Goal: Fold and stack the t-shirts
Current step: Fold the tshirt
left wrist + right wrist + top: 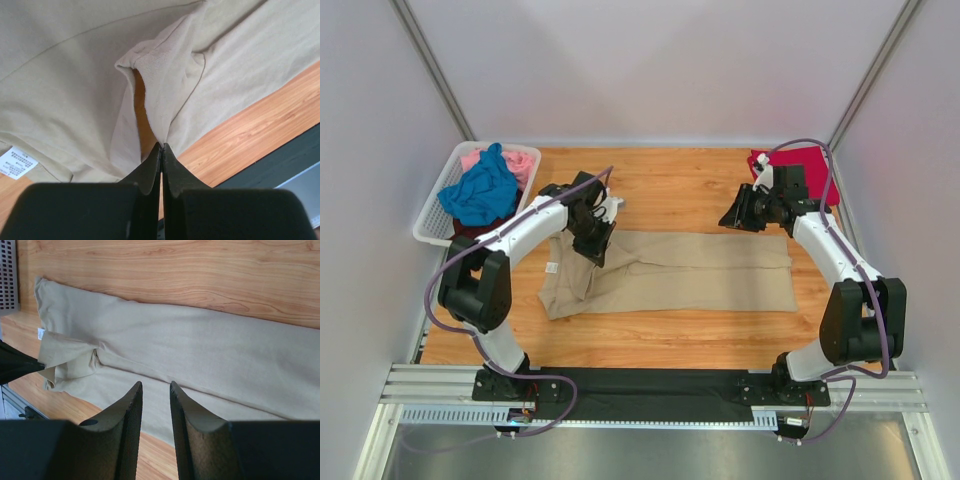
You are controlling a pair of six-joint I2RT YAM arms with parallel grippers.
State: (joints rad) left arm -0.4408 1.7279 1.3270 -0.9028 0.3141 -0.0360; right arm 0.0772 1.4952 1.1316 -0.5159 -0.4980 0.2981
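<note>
A tan t-shirt (680,272) lies across the middle of the table, folded into a long band. My left gripper (592,248) is shut on a pinch of its cloth near the sleeve; in the left wrist view the closed fingertips (162,146) hold a raised fold of the tan shirt (75,75). My right gripper (732,218) is mostly shut and empty, hovering over the shirt's far edge; the right wrist view shows its gripper (155,386) above the tan shirt (200,350). A folded crimson t-shirt (810,165) lies at the back right. Blue (480,190), pink (520,163) and dark (468,228) shirts are in the basket.
A white lattice basket (432,215) stands at the back left, against the left wall. A white label (15,162) shows on the tan shirt. Black and metal rails (650,385) run along the near table edge. White walls enclose the table.
</note>
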